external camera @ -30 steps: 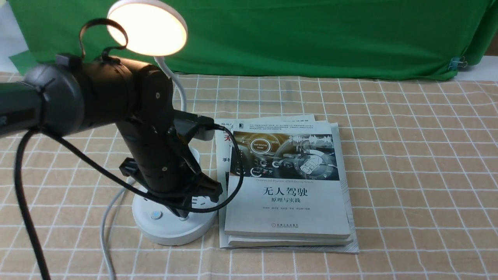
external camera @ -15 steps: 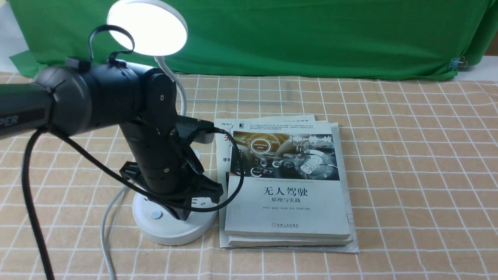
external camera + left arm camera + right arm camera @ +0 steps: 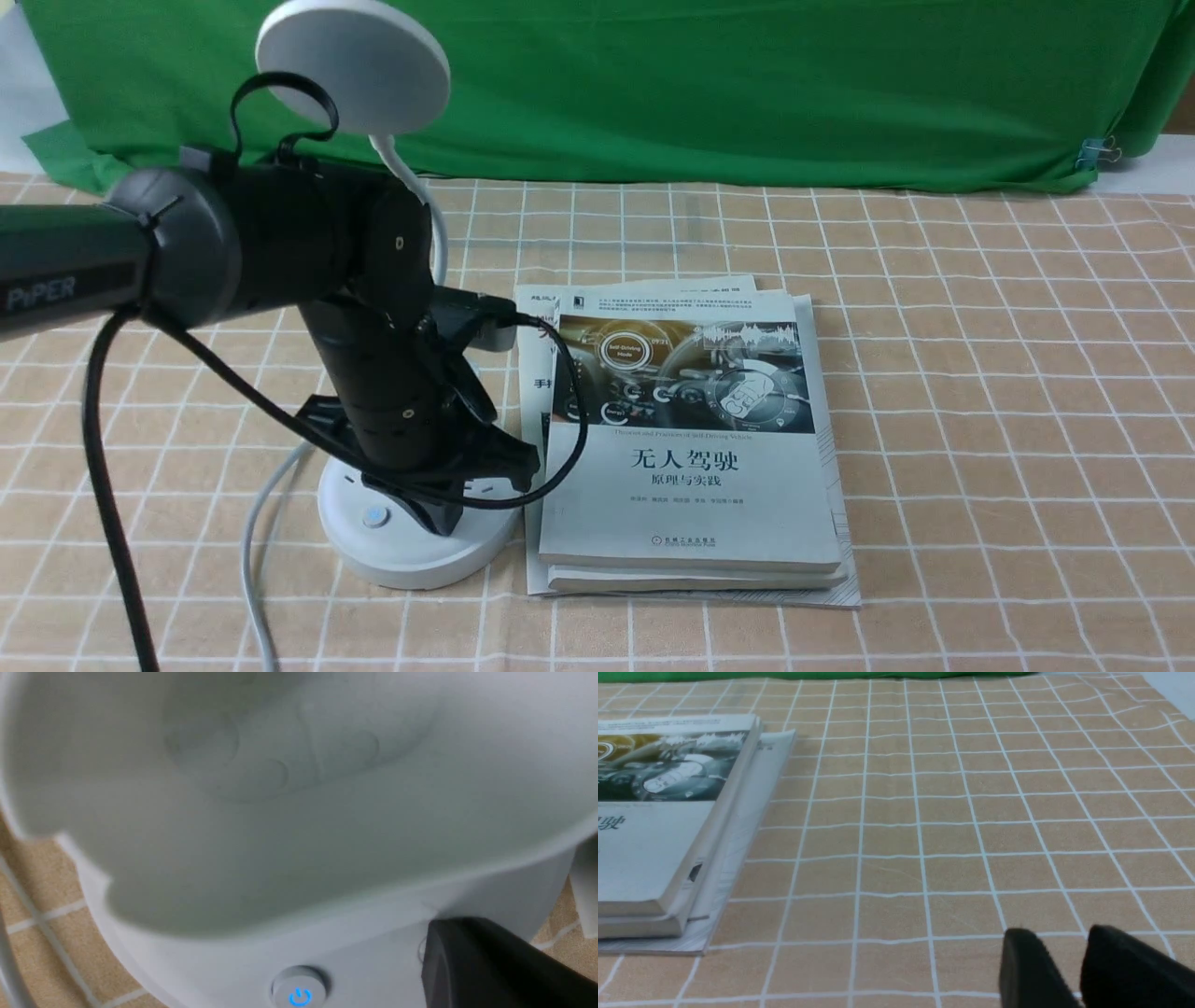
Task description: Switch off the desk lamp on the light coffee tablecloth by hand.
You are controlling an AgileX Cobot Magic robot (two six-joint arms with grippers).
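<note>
The desk lamp stands at the left on the light coffee tablecloth. Its disc head is dark, with the bendy neck behind my left arm. My left gripper points down with its jaws together, the tip on the round base beside the blue-lit button. In the left wrist view the black fingertips cover a second button next to the power button, under the pen cup. My right gripper is shut and empty, low over bare cloth.
A stack of books lies right beside the lamp base, and it also shows in the right wrist view. The lamp's white cord runs off the front edge. A green backdrop hangs behind.
The lamp head went from warm glow to white light to dark. My left arm shifted slightly to the right, its tip staying on the base.
</note>
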